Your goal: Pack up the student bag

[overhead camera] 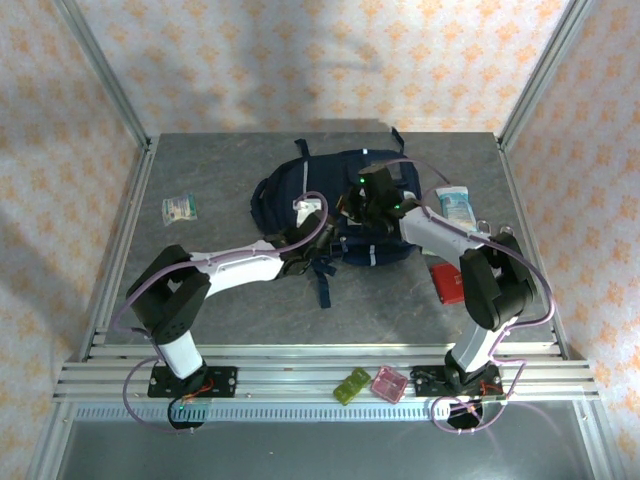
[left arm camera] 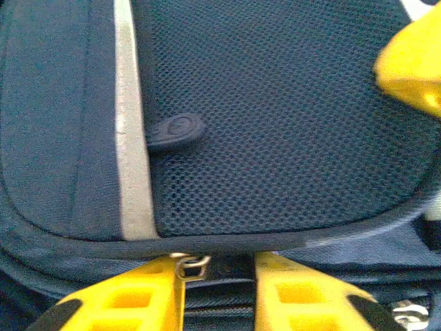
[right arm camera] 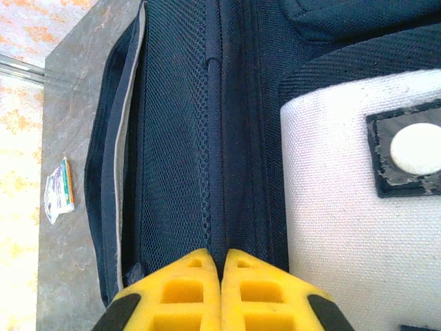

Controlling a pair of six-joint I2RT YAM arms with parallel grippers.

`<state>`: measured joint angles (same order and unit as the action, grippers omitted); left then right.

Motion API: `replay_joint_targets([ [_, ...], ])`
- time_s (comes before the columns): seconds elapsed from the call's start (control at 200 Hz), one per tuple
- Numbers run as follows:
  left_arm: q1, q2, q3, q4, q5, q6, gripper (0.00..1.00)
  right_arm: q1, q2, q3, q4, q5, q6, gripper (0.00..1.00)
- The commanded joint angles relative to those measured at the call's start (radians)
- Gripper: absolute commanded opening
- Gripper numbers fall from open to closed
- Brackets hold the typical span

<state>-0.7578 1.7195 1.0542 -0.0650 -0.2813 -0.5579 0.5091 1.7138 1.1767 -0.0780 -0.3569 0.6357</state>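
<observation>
The student bag (overhead camera: 278, 195) is lying on the grey table (overhead camera: 200, 160), toward its far side, and both arms are reaching over it. The left gripper (left arm camera: 220, 265) is hovering at the bag's zip line. Its yellow fingers are standing apart, with a metal zipper pull (left arm camera: 193, 265) sitting in the gap, close to one finger. The right gripper (right arm camera: 220, 265) is pressing its fingers together at a dark ridge on the bag's mesh side; I cannot tell whether it is pinching fabric. A white-and-teal pack (overhead camera: 455, 203) is lying just beside the bag, a red item (overhead camera: 446, 283) nearer the arms, and a small packet (overhead camera: 180, 207) well apart.
</observation>
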Motion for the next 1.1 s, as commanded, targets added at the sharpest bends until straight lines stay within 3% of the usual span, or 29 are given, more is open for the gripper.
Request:
replay_joint_targets([
  [0.0,0.003,0.007,0.038,-0.011,-0.024,0.046,0.00,0.016,-0.093,0.020,0.115,-0.049,0.010,0.00],
  [0.35,0.074,-0.142,-0.061,-0.049,0.088,0.092,0.00,0.016,-0.095,0.006,0.128,-0.055,0.011,0.00],
  [0.44,0.083,-0.164,-0.069,-0.027,0.117,0.077,0.29,0.015,-0.097,0.014,0.138,-0.067,0.017,0.00],
  [0.536,0.089,-0.177,-0.067,-0.005,0.120,0.055,0.46,0.015,-0.100,0.041,0.134,-0.079,0.022,0.00],
  [0.731,0.089,-0.186,-0.089,0.045,0.178,0.026,0.55,0.016,-0.096,0.085,0.128,-0.092,0.039,0.00],
  [0.916,0.072,-0.146,-0.101,0.090,0.168,0.020,0.59,0.016,-0.091,0.091,0.145,-0.110,0.056,0.00],
  [1.096,0.057,-0.122,-0.118,0.269,0.197,0.010,0.46,0.017,-0.094,0.085,0.163,-0.132,0.078,0.00],
])
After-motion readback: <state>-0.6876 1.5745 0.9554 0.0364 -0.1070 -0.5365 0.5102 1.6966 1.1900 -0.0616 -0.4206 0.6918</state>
